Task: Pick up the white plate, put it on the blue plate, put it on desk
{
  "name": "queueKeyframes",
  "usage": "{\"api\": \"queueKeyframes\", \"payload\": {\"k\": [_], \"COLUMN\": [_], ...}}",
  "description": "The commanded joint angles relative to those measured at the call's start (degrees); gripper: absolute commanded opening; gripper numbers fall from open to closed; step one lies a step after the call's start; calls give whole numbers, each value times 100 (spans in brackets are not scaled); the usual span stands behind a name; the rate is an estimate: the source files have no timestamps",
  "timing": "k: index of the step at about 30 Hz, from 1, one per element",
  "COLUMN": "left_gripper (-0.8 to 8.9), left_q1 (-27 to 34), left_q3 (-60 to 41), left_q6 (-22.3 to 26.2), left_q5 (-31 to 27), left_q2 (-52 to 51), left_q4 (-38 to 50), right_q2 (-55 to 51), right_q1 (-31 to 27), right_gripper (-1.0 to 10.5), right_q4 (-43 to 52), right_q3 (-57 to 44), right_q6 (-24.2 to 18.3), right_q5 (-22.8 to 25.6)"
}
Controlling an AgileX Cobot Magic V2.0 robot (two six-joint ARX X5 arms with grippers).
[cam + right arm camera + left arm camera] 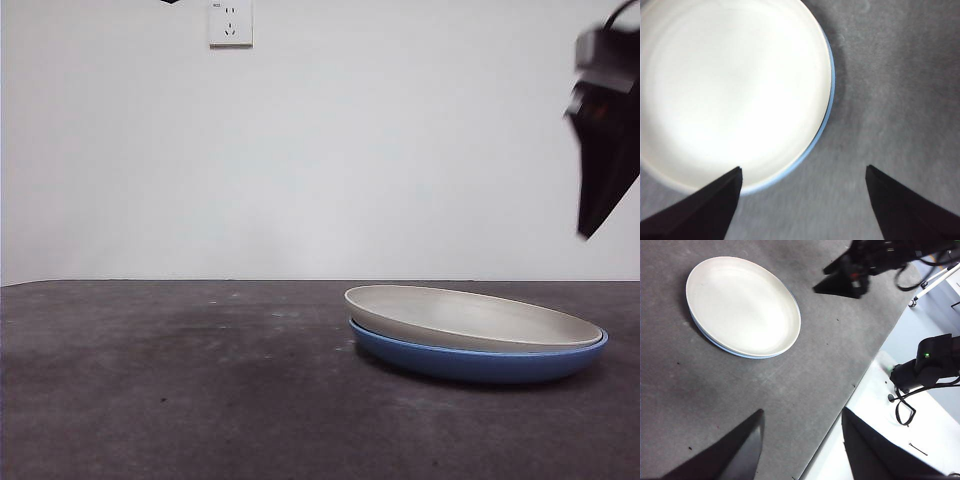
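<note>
A: White plate point(470, 315) is seen nested on blue plate point(478, 360), lower right of front view, on the desk point(170, 390). Right gripper point(802, 172) is held above the rim, jaws apart, empty.

B: Left gripper point(800, 417) is parked, jaws apart. Risk: both rims could be pinched together, or the stack skidded.

The white plate point(470, 315) sits stacked on the blue plate point(470, 362), tilted a little, and both rest on the bench point(180, 390) toward its right side in the front view. The right tool point(802, 175) hangs above the stack's right edge, apart from it, while the left tool point(802, 432) waits well away near the bench's edge.
</note>
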Motion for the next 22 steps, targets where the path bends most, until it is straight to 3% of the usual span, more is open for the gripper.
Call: {"api": "queueKeyframes", "payload": {"k": [1,8,22], "left_gripper": [250,250,250], "left_q1": [-35,-35,-35], "left_q3": [46,46,46], "left_q6": [111,111,116], "left_q5": [28,28,26], "left_q2": [35,35,35], "left_q4": [42,44,94], "right_q2": [442,1298,2127], "right_q1": [-11,-136,-164], "right_gripper": [393,392,199], "right_q4": [476,1086,1722], "right_q3": [48,48,48], "right_q6": [103,140,140], "right_q5": [7,-4,-199]}}
